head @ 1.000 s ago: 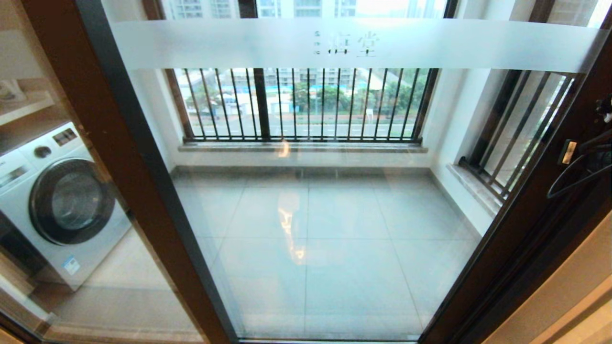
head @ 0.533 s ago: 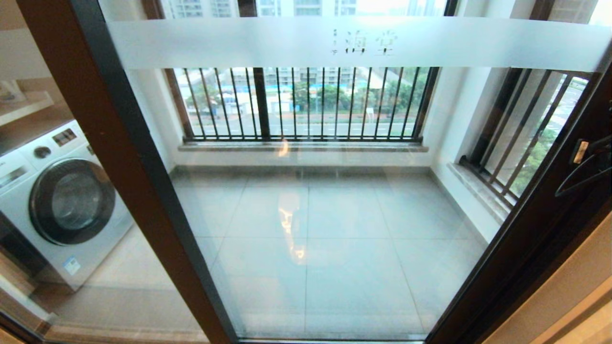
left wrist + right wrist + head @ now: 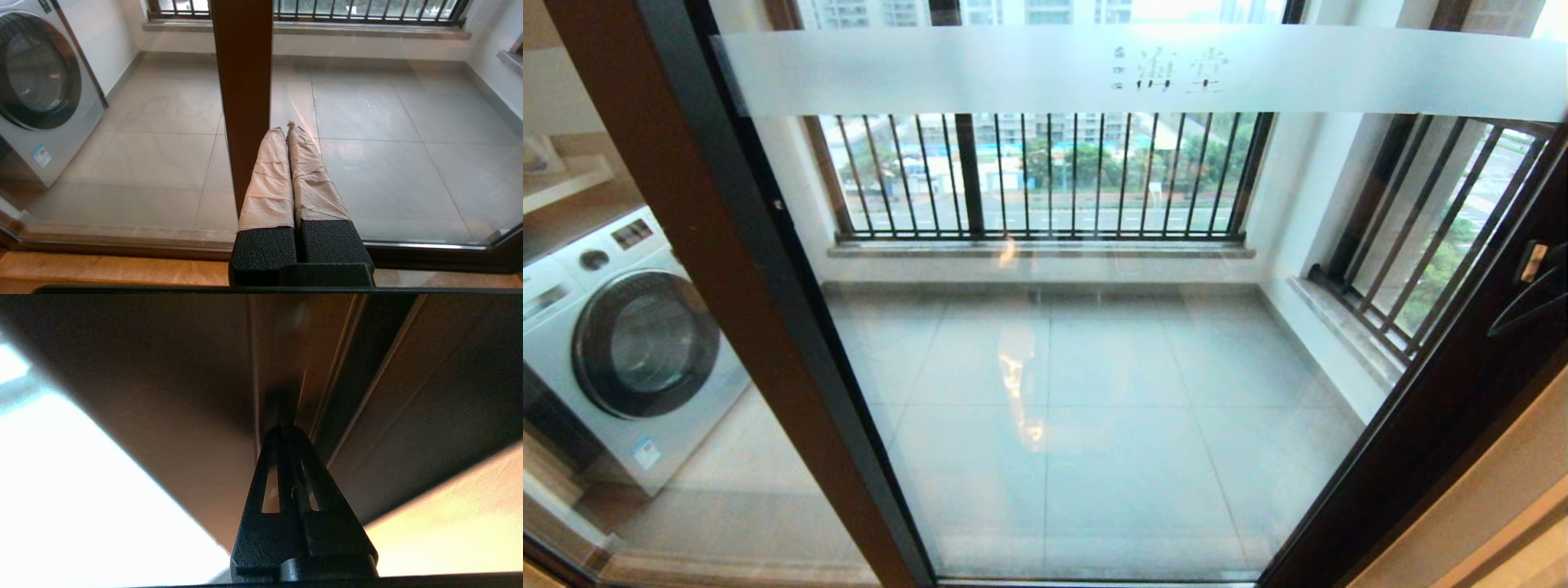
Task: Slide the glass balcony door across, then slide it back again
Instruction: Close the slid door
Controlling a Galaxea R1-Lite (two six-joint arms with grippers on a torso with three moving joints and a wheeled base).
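The glass balcony door [image 3: 1094,367] is standing upright, its clear pane sitting in a dark brown frame, a frosted white band with Chinese characters running across near its top, balcony floor showing through.

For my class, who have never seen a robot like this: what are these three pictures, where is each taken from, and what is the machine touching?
This is a two-armed robot facing a glass balcony door. The wide picture comes from a camera on its head: through the glass you see a tiled balcony, black railings and a washing machine on the left. The other two come from cameras on the wrists. The left tool, with paper-wrapped fingers, is shut and holds nothing; it points at a brown frame post. The right tool, also shut, has its tip against the door's dark frame, at the head view's right edge. Nothing is gripped.
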